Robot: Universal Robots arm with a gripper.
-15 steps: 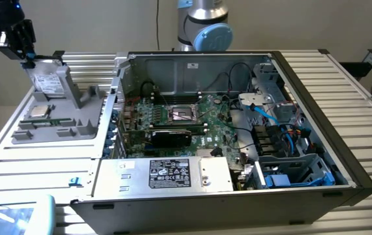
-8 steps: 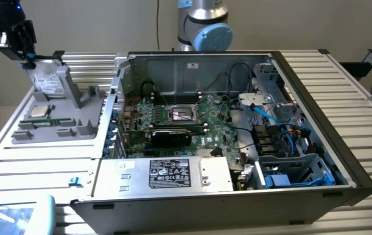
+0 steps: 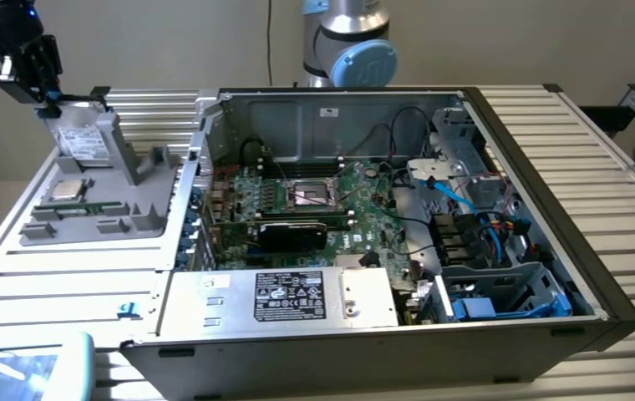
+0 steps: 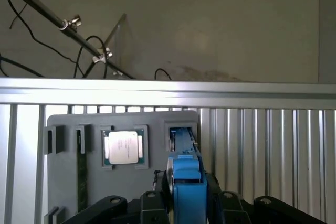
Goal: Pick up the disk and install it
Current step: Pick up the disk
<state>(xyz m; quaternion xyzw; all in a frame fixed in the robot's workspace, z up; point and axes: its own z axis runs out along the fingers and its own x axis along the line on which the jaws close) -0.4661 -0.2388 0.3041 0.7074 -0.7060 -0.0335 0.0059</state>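
Observation:
The disk [image 3: 80, 144] stands on edge in a slot of the grey fixture [image 3: 144, 180] at the exterior view's left, its white label facing the camera. My gripper [image 3: 50, 100] hangs straight over it, at its top edge. In the wrist view the disk's blue carrier frame [image 4: 186, 174] runs edge-on between my two black fingers [image 4: 155, 203], which press on it from both sides. The gripper [image 4: 187, 199] is shut on the disk, whose far end still sits in the fixture's slot [image 4: 176, 129].
A square silver CPU chip [image 3: 69, 189] [image 4: 124, 147] and a memory stick [image 3: 73, 209] lie on the same fixture. The open computer case [image 3: 585, 251] stands at the exterior view's right, with a motherboard, a power supply [image 3: 290, 296] and a blue-railed drive bay [image 3: 496, 292].

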